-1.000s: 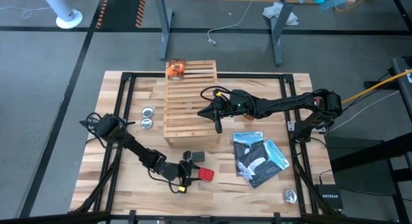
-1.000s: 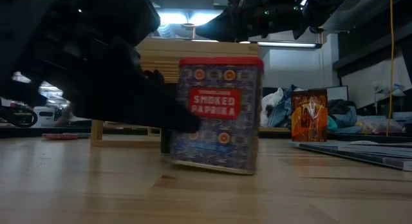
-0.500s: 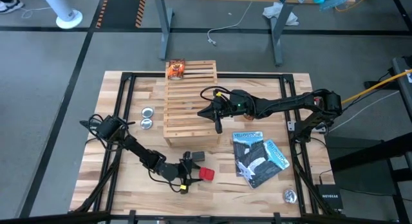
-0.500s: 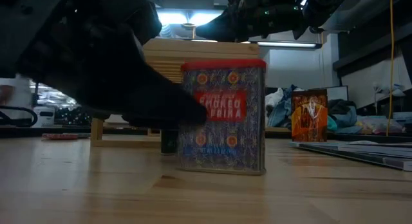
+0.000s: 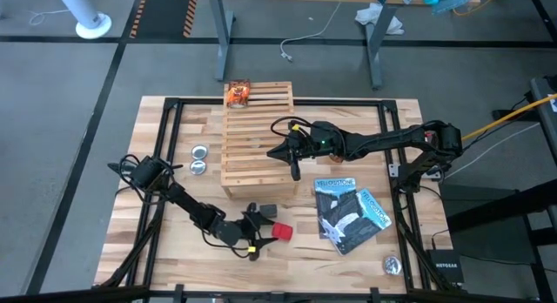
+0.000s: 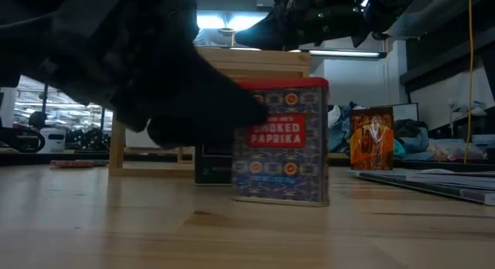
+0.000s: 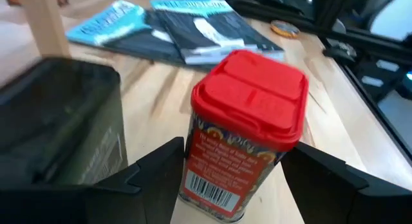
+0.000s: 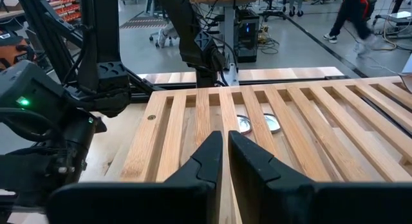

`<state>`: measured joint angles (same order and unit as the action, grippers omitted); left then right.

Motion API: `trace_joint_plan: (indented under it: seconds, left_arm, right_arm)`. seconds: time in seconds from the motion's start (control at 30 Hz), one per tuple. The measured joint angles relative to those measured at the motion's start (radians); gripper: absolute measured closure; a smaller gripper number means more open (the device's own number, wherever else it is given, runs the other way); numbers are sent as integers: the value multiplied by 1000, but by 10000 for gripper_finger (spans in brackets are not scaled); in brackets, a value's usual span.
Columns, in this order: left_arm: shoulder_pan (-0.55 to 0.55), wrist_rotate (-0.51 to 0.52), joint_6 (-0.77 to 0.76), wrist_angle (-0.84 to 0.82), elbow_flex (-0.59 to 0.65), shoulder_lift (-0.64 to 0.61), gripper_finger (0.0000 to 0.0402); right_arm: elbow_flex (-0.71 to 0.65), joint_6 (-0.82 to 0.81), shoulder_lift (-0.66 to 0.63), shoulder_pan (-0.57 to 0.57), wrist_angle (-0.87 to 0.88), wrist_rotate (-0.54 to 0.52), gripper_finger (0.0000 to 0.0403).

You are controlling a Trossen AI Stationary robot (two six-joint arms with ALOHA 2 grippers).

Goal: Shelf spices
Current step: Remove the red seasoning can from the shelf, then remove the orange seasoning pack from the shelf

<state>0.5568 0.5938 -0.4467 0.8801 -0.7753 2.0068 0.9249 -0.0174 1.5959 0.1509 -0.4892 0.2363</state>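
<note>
1. The left pincer (image 5: 259, 232) sits low over the bench (image 5: 165, 251), near its front edge and in front of the shelf (image 5: 258, 138). Its fingers (image 7: 154, 172) are spread, one on each side of the red box (image 7: 243, 130), and gaps show between the fingers and the box, so it is not pinched.
2. The red box stands upright on the bench, with a red lid, a patterned body and a "SMOKED PAPRIKA" label (image 6: 275, 134) facing the low camera.
3. The dark grey box (image 5: 267, 211) rests on the bench just behind the red box, between it and the shelf's front edge.
4. The right pincer (image 5: 295, 168) hangs over the right side of the shelf, above the slats. Its fingers (image 8: 209, 161) are pressed together and hold nothing.
5. The shelf lies flat on the middle of the bench, its bars running side to side in the high view.
6. An orange-brown packet (image 5: 238, 94) stands at the shelf's far left corner.
7. Two round silver tins (image 5: 199, 159) lie on the bench just left of the shelf.
8. The blue-and-black booklets (image 5: 348, 213) lie right of the shelf's front corner, overlapping each other.
9. Another small round tin (image 5: 392, 265) sits in front of the booklets, well apart from the shelf.
</note>
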Motion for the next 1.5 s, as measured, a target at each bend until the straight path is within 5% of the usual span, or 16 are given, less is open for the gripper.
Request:
trace_joint_plan:
  seconds: [0.53,0.87,1.27,1.5]
  left_arm:
    - [13,47,-20,1,-24,0,151]
    - [57,83,-24,21,-25,0,68]
    - [173,415,72,183,-42,-1,3]
    - [216,673,316,397,-78,-2,2]
  right_arm:
    - [0,0,0,0,0,0,370]
    - [0,0,0,0,1,0,370]
    - [0,0,0,0,3,0,370]
    - [0,0,0,0,12,0,370]
